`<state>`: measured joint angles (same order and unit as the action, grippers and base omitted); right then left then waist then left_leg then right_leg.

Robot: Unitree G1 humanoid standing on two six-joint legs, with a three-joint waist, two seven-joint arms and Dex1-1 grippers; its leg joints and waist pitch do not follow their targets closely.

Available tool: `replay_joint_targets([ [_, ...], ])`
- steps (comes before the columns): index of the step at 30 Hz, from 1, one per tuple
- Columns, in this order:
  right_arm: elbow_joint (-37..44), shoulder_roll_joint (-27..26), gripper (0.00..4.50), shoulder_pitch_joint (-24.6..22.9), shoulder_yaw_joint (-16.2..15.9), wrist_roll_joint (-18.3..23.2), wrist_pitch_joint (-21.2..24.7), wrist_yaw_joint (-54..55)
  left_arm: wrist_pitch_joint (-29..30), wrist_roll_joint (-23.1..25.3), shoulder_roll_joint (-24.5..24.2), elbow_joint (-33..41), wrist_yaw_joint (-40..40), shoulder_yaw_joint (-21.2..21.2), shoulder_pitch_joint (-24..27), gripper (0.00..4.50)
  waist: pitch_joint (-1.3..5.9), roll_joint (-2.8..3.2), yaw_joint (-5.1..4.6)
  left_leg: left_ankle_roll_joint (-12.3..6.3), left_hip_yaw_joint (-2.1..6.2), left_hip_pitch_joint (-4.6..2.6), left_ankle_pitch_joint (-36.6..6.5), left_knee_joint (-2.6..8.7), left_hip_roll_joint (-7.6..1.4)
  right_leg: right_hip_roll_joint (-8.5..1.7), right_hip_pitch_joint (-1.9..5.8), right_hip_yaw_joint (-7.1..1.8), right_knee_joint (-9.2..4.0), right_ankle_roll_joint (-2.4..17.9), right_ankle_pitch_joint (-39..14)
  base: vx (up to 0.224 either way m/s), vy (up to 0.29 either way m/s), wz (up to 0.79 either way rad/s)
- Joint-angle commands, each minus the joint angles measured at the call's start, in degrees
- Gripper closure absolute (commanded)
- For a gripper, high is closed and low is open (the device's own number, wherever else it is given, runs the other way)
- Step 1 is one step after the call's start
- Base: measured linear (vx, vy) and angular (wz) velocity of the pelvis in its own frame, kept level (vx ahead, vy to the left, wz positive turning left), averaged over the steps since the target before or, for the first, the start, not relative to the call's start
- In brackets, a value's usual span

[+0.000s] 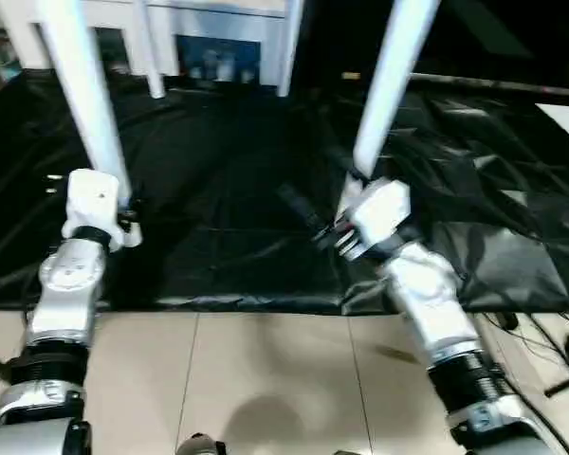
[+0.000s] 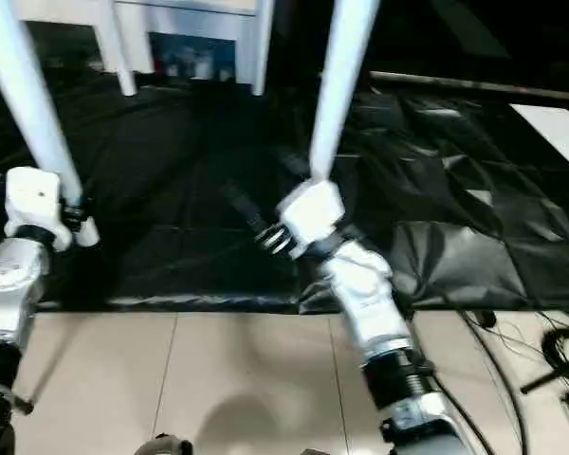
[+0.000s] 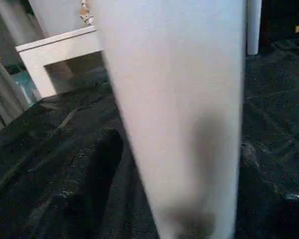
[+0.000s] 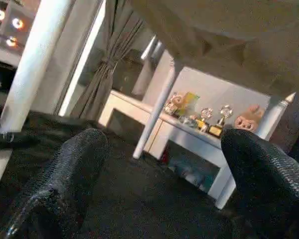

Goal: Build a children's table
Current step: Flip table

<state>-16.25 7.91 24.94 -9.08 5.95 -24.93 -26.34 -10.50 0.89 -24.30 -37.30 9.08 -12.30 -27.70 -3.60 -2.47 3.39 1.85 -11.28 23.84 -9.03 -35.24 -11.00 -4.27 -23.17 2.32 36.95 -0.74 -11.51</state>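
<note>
Legs of the children's table stand straight up on the black sheet point(image 1: 218, 218), and you have the left gripper point(image 1: 125, 220) right beside the near left leg point(image 1: 85, 85), while your right gripper point(image 1: 327, 232) hangs open, holding nothing, by the near right leg point(image 1: 389, 76).

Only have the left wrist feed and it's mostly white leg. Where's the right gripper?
Observer: The right gripper is open with nothing between its fingers. It is by the right front leg.
Operator: Table on its feet?
Observer: Yes. The right wrist view looks up at the underside of the tabletop, and the far legs stand on the black sheet.
Operator: Left arm?
Observer: The left gripper is low down at the left front leg.
</note>
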Motion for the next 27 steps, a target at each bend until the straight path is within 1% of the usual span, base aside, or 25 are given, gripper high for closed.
replay_joint_targets([
  [1, 2.91, 0.66, 0.44, -2.33, 1.7, 1.84, 3.34, 0.22, -1.23, -1.65, -0.32, -0.23, -0.99, -2.22, 0.81, 0.74, 4.16, 1.93, 0.07, 4.06, 1.98, -2.87, -24.99, 5.42, -2.38, -3.23, 0.92, -2.37, -5.11, 9.4, -11.4, 0.0, 0.0, 0.0],
  [2, 4.37, 0.55, 0.44, -3.33, 2.48, 2.23, 4.96, 1.04, -1.68, -2.81, -0.17, 0.36, -0.96, -3.23, 1.33, 0.68, 4.1, 1.97, 0.04, 3.97, 2.03, -2.74, -24.65, 5.49, -2.37, -3.19, 1.04, -2.39, -5.05, 9.52, -11.04, 0.0, 0.0, 0.0],
  [3, 4.37, 0.55, 0.44, -3.33, 2.48, 2.23, 4.96, 1.04, -1.68, -2.81, -0.17, 0.36, -0.96, -3.23, 1.33, 0.68, 4.17, 1.69, 0.23, 3.68, 1.91, -2.66, -23.72, 5.48, -2.37, -3.22, 1.15, -2.38, -4.99, 9.69, -10.05, 0.0, 0.0, 0.0],
  [5, 4.89, 0.61, 0.44, -4.05, 4.76, 1.43, 7.63, 4.33, -2.75, -7.89, 1.73, 4.91, 2.7, -4.89, 4.4, 0.68, 4.2, 1.78, 0.11, 3.88, 2.04, -2.49, -22.66, 5.59, -2.43, -3.35, 1.33, -2.27, -4.74, 10.3, -9.11, 0.0, 0.0, 0.0],
  [6, 5.43, 0.86, 0.44, -4.58, 6.16, 0.98, 9.96, 6.77, -2.75, -12.03, 3.25, 8.81, 6.08, -5.85, 7.21, 0.68, 4.14, 1.42, 0.1, 3.91, 2.04, -2.34, -21.75, 5.72, -2.61, -3.55, 1.52, -2.24, -4.66, 10.91, -8.58, 0.0, 0.0, 0.0],
  [7, 5.43, 0.86, 0.44, -4.58, 6.16, 0.98, 9.96, 6.77, -2.75, -12.03, 3.25, 8.81, 6.08, -5.85, 7.21, 0.68, 4.13, 1.55, 0.09, 3.82, 1.69, -2.48, -21.61, 5.62, -2.56, -3.28, 1.22, -2.25, -4.77, 11.32, -8.05, 0.0, 0.0, 0.0],
  [8, 5.51, 0.85, 0.16, -4.63, 6.3, 1.12, 10.13, 6.94, -2.74, -12.27, 3.33, 9.14, 6.32, -5.87, 7.5, 0.65, 4.23, 1.59, 0.08, 3.71, 1.6, -2.69, -21.85, 5.45, -2.42, -3.07, 1.09, -2.25, -4.73, 11.18, -7.85, 0.0, 0.0, 0.0],
  [9, 5.98, 0.48, 0.16, -4.9, 8.12, 2.68, 12.24, 9.33, -2.3, -14.4, 3.7, 12.82, 9.01, -5.9, 10.89, 0.65, 4.36, 1.44, 0.35, 3.49, 1.63, -2.72, -20.78, 5.4, -2.45, -3.29, 1.29, -2.3, -4.5, 11.0, -6.84, 0.0, 0.0, 0.0],
  [10, 6.16, 0.29, 0.09, -4.9, 8.86, 3.52, 13.09, 9.98, -2.15, -14.6, 3.49, 13.84, 9.5, -5.82, 12.01, 0.65, 4.02, 1.39, 0.21, 3.23, 1.46, -2.51, -21.69, 5.62, -2.39, -3.13, 1.11, -2.33, -4.95, 10.45, -8.43, 0.0, 0.0, 0.0],
  [11, 6.14, 0.12, 0.09, -4.67, 10.14, 4.61, 14.62, 11.18, -1.86, -15.45, 3.15, 15.75, 10.66, -5.91, 14.01, 0.65, 4.12, 1.32, 0.31, 3.33, 1.42, -2.81, -22.26, 5.52, -2.35, -3.16, 1.04, -2.32, -5.02, 10.06, -9.36, 0.0, 0.0, 0.0],
  [12, 6.13, 0.12, 0.04, -4.66, 10.18, 4.63, 14.67, 11.22, -1.85, -15.49, 3.14, 15.82, 10.7, -5.92, 14.08, 0.65, 4.06, 1.47, 0.32, 3.39, 1.56, -2.82, -22.4, 5.67, -2.51, -3.34, 1.12, -2.38, -5.06, 9.72, -10.0, 0.0, 0.0, 0.0],
  [14, 5.2, 0.52, 0.04, -3.6, 10.97, 5.66, 16.16, 11.36, -0.84, -17.07, 2.52, 18.14, 12.54, -6.3, 16.31, 0.65, 3.98, 1.64, 0.34, 4.01, 1.5, -2.99, -23.2, 5.69, -2.46, -3.11, 0.92, -2.37, -5.21, 8.98, -11.12, 0.0, 0.0, 0.0],
  [15, 2.62, 1.11, 0.04, -1.58, 11.0, 7.04, 17.88, 9.16, 0.21, -18.8, 2.07, 19.85, 14.52, -6.37, 17.74, 0.65, 3.96, 1.76, 0.42, 4.31, 1.53, -3.13, -24.06, 5.74, -2.41, -3.13, 0.84, -2.35, -5.17, 8.75, -11.85, 0.0, 0.0, 0.0],
  [16, 0.59, 1.57, 0.04, 0.03, 10.99, 8.06, 19.19, 7.35, 1.09, -20.1, 1.65, 21.33, 16.05, -6.37, 18.94, 0.65, 3.76, 1.63, 0.11, 4.7, 1.61, -2.92, -25.44, 5.89, -2.34, -3.05, 0.95, -2.28, -5.24, 8.67, -13.71, 0.0, 0.0, 0.0],
  [17, -3.02, 2.23, 0.04, 2.56, 11.22, 7.97, 19.61, 5.65, 2.36, -21.28, 1.04, 23.59, 18.0, -6.14, 20.68, 0.65, 3.65, 1.68, -0.02, 5.19, 1.73, -3.0, -26.59, 5.89, -2.37, -3.26, 0.82, -2.28, -5.34, 8.77, -15.72, 0.0, 0.0, 0.0],
  [18, -9.81, 3.08, 0.04, 6.93, 11.89, 8.29, 20.72, 3.0, 5.2, -23.71, 0.17, 27.23, 21.35, -5.42, 23.13, 0.65, 3.57, 1.52, -0.02, 5.27, 1.68, -2.93, -26.86, 5.94, -2.35, -3.24, 0.84, -2.3, -5.53, 8.64, -16.53, 0.0, 0.0, 0.0],
  [19, -13.47, 3.56, 0.04, 9.12, 12.17, 7.98, 20.39, 2.19, 6.51, -24.63, -0.32, 29.0, 22.79, -4.85, 24.24, 0.65, 3.51, 1.4, -0.3, 5.59, 1.79, -2.84, -27.43, 5.86, -2.33, -3.38, 0.81, -2.28, -5.32, 9.24, -17.69, 0.0, 0.0, 0.0],
  [20, -14.85, 3.77, 0.04, 10.04, 12.36, 7.79, 20.5, 1.93, 7.44, -25.36, -0.65, 30.46, 23.53, -4.58, 25.15, 0.65, 3.39, 1.14, -0.21, 5.66, 1.66, -2.81, -27.72, 5.93, -2.25, -3.31, 0.87, -2.21, -5.66, 8.99, -19.29, 0.0, 0.0, 0.0],
  [21, -16.62, 3.96, 0.04, 11.13, 12.61, 7.66, 20.16, 1.64, 8.85, -26.36, -0.93, 31.98, 24.27, -4.14, 25.91, 0.65, 3.51, 1.38, 0.11, 5.76, 1.6, -3.19, -27.45, 5.72, -2.34, -3.44, 0.59, -2.35, -5.63, 9.02, -18.87, 0.0, 0.0, 0.0],
  [22, -20.84, 4.3, 0.04, 13.8, 13.31, 7.43, 19.74, 1.73, 12.2, -28.28, -1.92, 35.78, 26.08, -2.47, 27.7, 0.65, 3.33, 1.14, 0.16, 5.62, 1.43, -3.39, -27.65, 5.67, -2.32, -3.36, 0.31, -2.46, -5.73, 9.33, -18.76, 0.0, 0.0, 0.0],
  [23, -20.84, 4.3, 0.04, 13.8, 13.31, 7.43, 19.74, 1.73, 12.2, -28.28, -1.92, 35.78, 26.08, -2.47, 27.7, 0.65, 3.43, 1.25, 0.18, 5.65, 1.62, -3.21, -27.33, 5.7, -2.36, -3.46, 0.56, -2.39, -5.47, 9.61, -18.63, 0.0, 0.0, 0.0],
  [24, -23.31, 4.51, 0.04, 15.37, 13.72, 7.3, 19.45, 1.96, 14.21, -29.39, -2.63, 38.62, 27.18, -1.27, 29.16, 0.65, 3.47, 0.89, 0.58, 5.44, 1.24, -3.59, -27.08, 5.69, -2.37, -3.18, 0.27, -2.41, -5.85, 9.19, -18.47, 0.0, 0.0, 0.0],
  [25, -29.48, 5.21, 0.04, 19.21, 13.9, 6.76, 19.03, 1.75, 18.99, -32.04, -4.2, 44.51, 28.91, 1.74, 31.91, 0.65, 3.68, 1.02, 0.63, 5.49, 1.42, -3.35, -25.92, 5.67, -2.46, -3.4, 0.65, -2.37, -5.12, 10.21, -16.51, 0.0, 0.0, 0.0],
  [26, -29.48, 5.21, 0.04, 19.21, 13.9, 6.76, 19.03, 1.75, 18.99, -32.04, -4.2, 44.51, 28.91, 1.74, 31.91, 0.65, 3.67, 1.01, 0.57, 5.37, 1.48, -3.03, -25.28, 5.74, -2.4, -3.35, 0.88, -2.26, -4.99, 10.5, -16.05, 0.0, 0.0, 0.0],
  [27, -31.77, 5.52, 0.04, 20.49, 13.68, 6.76, 18.88, 0.7, 20.82, -33.12, -4.51, 46.51, 29.3, 2.28, 32.89, 0.65, 3.57, 0.91, 0.9, 4.79, 1.09, -3.29, -24.63, 5.72, -2.35, -2.99, 0.63, -2.29, -5.38, 10.24, -15.51, 0.0, 0.0, 0.0],
])
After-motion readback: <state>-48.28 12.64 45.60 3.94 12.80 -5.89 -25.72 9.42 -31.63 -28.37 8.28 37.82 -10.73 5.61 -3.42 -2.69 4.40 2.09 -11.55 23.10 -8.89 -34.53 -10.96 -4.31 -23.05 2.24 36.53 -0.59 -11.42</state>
